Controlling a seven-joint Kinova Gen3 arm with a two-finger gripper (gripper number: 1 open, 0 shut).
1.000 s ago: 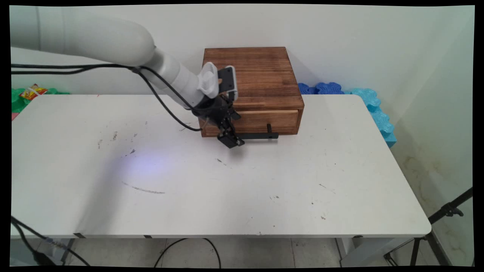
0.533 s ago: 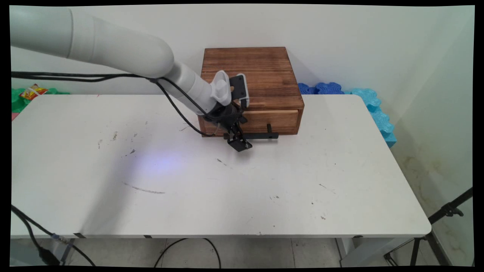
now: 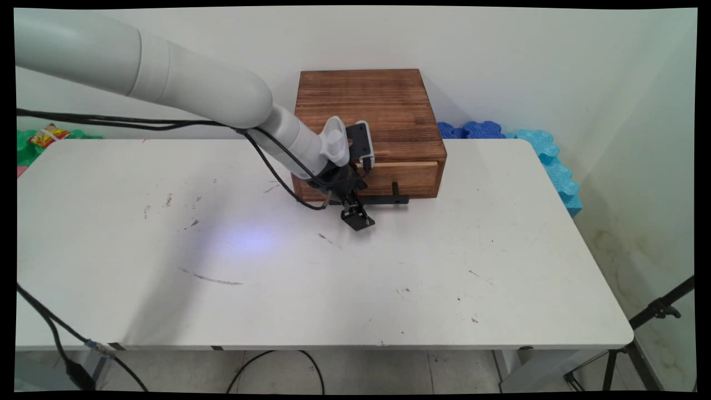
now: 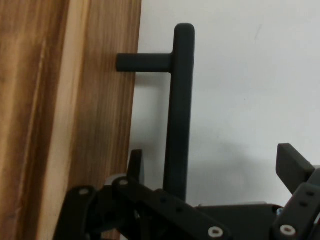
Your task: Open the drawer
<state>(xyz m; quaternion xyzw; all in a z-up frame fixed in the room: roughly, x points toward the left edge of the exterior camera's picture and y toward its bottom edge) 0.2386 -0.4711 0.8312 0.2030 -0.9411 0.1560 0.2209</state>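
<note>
We read no lettering, wooden drawer box (image 3: 371,122) on desk (image 3: 278,278) — drawer closed, end effector (image 3: 358,218) fingers apart, straddling black handle (image 4: 179,110).

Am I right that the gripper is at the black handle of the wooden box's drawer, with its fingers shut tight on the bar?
Not quite. The gripper is at the black handle of the wooden box, but its fingers are open: the hand view shows them spread, one on each side of the bar, with a clear gap to the far one.
</note>
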